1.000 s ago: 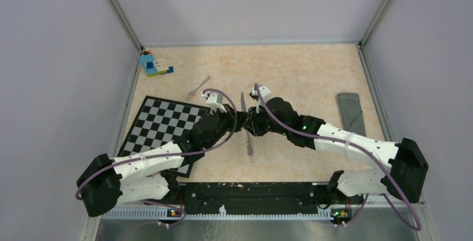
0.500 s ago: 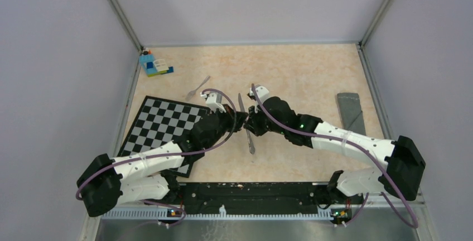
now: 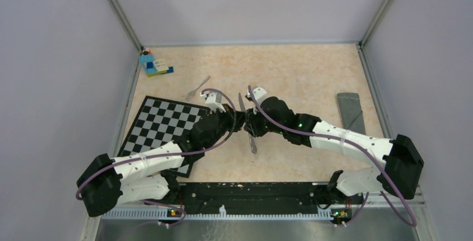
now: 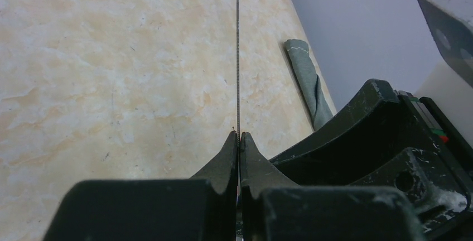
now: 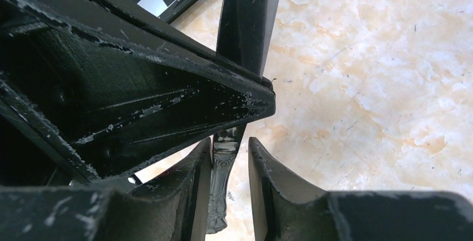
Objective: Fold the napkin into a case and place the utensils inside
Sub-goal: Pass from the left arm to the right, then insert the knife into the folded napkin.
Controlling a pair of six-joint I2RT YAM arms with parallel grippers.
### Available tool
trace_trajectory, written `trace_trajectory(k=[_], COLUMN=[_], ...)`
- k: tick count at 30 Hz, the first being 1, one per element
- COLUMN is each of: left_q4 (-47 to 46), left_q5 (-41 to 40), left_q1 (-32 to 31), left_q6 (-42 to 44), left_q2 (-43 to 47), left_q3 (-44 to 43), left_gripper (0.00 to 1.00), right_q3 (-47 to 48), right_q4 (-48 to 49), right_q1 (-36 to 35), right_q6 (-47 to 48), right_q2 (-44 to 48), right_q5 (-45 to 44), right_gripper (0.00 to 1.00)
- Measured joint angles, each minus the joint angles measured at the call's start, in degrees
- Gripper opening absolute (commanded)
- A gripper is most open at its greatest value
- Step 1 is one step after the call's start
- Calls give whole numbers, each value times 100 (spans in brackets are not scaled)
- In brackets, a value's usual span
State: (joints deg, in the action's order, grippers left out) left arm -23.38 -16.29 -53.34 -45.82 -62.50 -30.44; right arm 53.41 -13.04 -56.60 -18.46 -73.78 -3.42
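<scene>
Gripping knife (image 3: 252,143) in clenched left tool (image 3: 240,119) at frame centre, over tabletop (image 3: 301,73); blade seen edge-on in left wrist view, running toward frame top. Straddling knife handle with right tool (image 5: 230,141): fingers parted, gap showing on right of handle, nothing clamped. Meeting tip to tip, both tools. Lying loose up and left of centre: fork (image 3: 198,87). Lying along right edge of frame, well apart from knife: case (image 3: 351,112), narrow grey folded strip. Sitting lower left: checkered mat (image 3: 159,124); upper left corner: toy-brick block (image 3: 153,64).

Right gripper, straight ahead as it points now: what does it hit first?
The left gripper: its tips, shut on the knife, sit just ahead of the right gripper, whose open jaws straddle the handle. Gap looks small, but depth is unclear.
</scene>
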Motion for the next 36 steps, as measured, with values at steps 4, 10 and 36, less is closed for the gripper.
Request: trace_trajectory(k=[4,10,36], left_q4=[-24,-28,1231], left_q5=[2,-9,1309], left_q1=[0,0,76], left_q6=[-35,-11,2389], left_q2=[0,-7,2310], left_q3=[0,0,-52], left_gripper=[0,64,99], right_q3=[33,37,1381], right_q4=[-61,-101,-994], right_q1=[-9,-13,6411], right_q6=[37,87,4360], right_q2=[0,2,-1344], right_q5=[2,-85,420], right_gripper=[10,0,0])
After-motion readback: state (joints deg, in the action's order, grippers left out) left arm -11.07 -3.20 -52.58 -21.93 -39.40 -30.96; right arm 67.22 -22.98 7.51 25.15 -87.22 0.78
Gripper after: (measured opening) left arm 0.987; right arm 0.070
